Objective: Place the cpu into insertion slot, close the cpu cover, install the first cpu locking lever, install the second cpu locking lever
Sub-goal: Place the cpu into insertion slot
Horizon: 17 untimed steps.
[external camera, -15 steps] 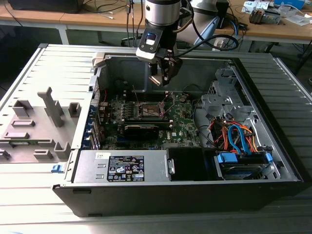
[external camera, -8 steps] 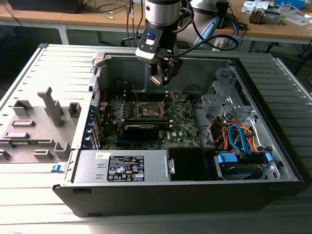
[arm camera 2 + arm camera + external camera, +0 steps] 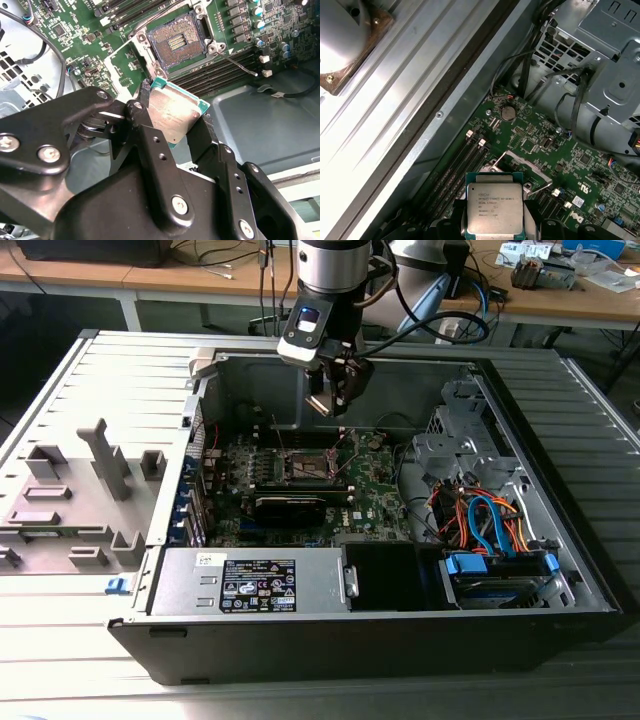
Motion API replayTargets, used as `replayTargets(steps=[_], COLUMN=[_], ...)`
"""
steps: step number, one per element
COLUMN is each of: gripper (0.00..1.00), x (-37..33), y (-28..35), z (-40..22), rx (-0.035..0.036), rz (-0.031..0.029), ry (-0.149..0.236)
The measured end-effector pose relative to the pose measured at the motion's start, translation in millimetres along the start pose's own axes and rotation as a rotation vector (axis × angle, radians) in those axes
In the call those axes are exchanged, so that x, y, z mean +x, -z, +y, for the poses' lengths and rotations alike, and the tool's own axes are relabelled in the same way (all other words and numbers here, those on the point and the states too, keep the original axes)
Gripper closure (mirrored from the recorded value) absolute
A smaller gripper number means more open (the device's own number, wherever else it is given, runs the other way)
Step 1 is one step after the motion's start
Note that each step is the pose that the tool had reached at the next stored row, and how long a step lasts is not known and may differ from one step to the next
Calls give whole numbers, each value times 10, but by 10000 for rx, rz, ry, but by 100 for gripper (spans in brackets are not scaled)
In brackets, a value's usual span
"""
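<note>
Item: cpu (image 3: 495, 207). It has a square silver lid on a green substrate, and several lines of dark print on the lid face the first wrist view. The print is not transcribed here. Being square, it has no long axis. In the second wrist view the cpu (image 3: 175, 112) sits tilted, with one corner pointing toward the insertion slot (image 3: 175, 42).

Holder: gripper (image 3: 335, 390), black, its fingers (image 3: 145, 125) pinching the cpu by two opposite edges. It hangs above the board, and the chip is well apart from the slot.

Insertion slot: brownish-gold contact field exposed, with a silver rim. The cpu cover (image 3: 527, 162) stands raised beside it. A thin wire locking lever (image 3: 239, 64) juts out from one corner.

Container: computer case (image 3: 560, 570), open on top. It holds:
- a green motherboard (image 3: 380, 495);
- a grey power supply (image 3: 250, 585) bearing a white printed label;
- a drive bay (image 3: 495, 570) with blue tabs, under orange and blue cables (image 3: 480, 520).

Outside the case, at the exterior view's left: grey fixture blocks (image 3: 70, 500) on the ribbed table (image 3: 60, 660).
</note>
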State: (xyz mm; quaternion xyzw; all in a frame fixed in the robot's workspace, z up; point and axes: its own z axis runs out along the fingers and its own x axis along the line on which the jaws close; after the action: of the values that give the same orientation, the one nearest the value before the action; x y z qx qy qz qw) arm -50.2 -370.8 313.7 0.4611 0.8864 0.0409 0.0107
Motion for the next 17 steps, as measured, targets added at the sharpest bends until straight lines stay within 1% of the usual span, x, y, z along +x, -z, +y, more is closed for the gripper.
replayTargets(steps=[17], gripper=[46], x=[0], y=[-4], z=[0], rx=[-4], rz=[-19], ry=[-232])
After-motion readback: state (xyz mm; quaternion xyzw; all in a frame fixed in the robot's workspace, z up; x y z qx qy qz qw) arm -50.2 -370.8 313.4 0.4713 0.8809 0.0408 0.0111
